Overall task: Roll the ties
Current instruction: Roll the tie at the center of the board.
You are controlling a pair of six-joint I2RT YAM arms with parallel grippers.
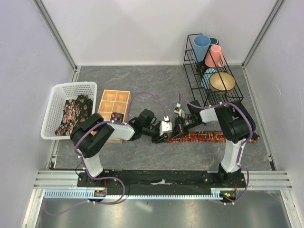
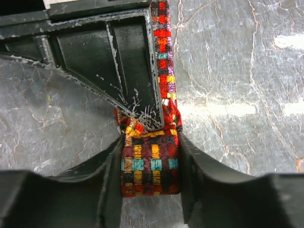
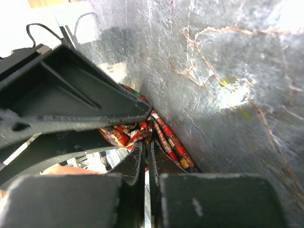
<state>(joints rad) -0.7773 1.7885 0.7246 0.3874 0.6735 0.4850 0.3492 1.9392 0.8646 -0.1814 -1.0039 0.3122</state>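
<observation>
Here the left hand [image 2: 151, 159] pinches the rolled, woven checkered tie [image 2: 150, 178].

At the left edge of the worktop [image 1: 156, 85] a basket [image 1: 71, 86] is set, with ties [image 1: 73, 113] piled in it, and a tray [image 1: 114, 91] is placed just to its right. At the far right a rack [image 1: 189, 64] is stood, with cups [image 1: 201, 46] held in its rear part and a bowl [image 1: 222, 81] nearer its front. Before the rack a tie [image 1: 209, 137] is stretched from the middle of the worktop towards the right. Its rolled left end is gripped between the fingers of the left pincer [image 2: 151, 166]. The closed right pincer [image 1: 183, 124] is set against that roll, on the far side of the strip.
</observation>
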